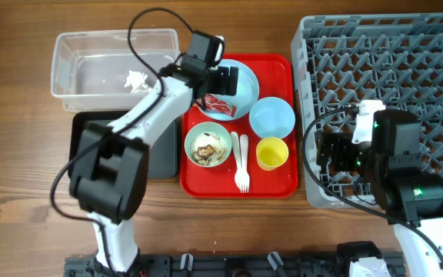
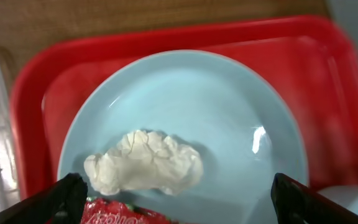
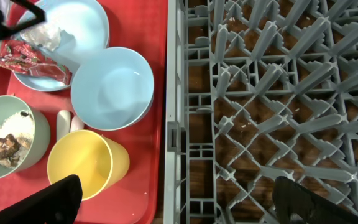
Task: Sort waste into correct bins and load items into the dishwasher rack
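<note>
A crumpled tissue (image 2: 145, 163) lies on the blue plate (image 2: 229, 106) beside a red wrapper (image 2: 114, 214), on the red tray (image 2: 328, 62). The left gripper (image 2: 179, 190) hovers above it, fingers spread. The right gripper (image 3: 176, 190), also spread, hangs over the edge of the rack (image 3: 278, 93).

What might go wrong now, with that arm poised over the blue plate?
The crumpled tissue lies right against the red wrapper on the plate, so the open left gripper may pinch both, though they might belong in different bins. Closing low, its fingers could also shove the plate across the red tray toward the pale green bowl of food scraps.
</note>
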Motion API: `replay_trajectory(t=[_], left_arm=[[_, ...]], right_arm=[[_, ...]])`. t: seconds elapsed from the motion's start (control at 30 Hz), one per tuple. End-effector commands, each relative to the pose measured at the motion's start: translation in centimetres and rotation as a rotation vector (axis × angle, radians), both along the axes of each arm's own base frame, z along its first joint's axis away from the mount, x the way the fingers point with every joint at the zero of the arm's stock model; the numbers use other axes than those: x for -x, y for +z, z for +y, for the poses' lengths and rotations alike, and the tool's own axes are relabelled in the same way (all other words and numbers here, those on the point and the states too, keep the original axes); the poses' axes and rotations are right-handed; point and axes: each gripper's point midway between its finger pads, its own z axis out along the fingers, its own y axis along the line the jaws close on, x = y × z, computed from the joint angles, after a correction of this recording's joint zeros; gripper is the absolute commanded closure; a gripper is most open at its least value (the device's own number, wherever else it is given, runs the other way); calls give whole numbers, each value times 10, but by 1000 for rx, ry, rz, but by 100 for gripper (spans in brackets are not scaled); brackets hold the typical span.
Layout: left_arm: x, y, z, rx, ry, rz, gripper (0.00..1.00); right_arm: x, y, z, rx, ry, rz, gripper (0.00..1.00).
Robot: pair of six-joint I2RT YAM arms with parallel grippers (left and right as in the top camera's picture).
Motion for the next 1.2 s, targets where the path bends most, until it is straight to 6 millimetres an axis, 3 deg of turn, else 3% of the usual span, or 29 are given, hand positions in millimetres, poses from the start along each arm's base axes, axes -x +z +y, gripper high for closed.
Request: replay_trajectory(t=[0.0, 0.17, 0.3, 0.43, 0.77, 0.93, 1.03, 1.17], left_arm=[[-8, -27, 4, -40, 17, 5, 5], [-8, -42, 4, -48, 17, 23, 27], [-6, -43, 4, -51, 16, 29, 69], [-5, -41, 5, -52, 16, 32, 96], [-11, 4, 5, -22, 25, -51, 96], [-11, 50, 11, 8, 38, -119, 96], [-14, 83, 39, -8, 106, -173, 96], [-17, 102, 98, -39, 229, -177, 96]], right_arm=[[-1, 7, 3, -19, 0, -10, 0], [0, 6, 3, -20, -1, -5, 0], [0, 6, 3, -20, -1, -5, 0], [0, 6, 3, -20, -1, -5, 0], [0, 6, 3, -20, -1, -4, 0], [0, 6, 3, -20, -1, -4, 0], [0, 6, 3, -20, -1, -4, 0], [1, 5, 3, -19, -1, 0, 0]])
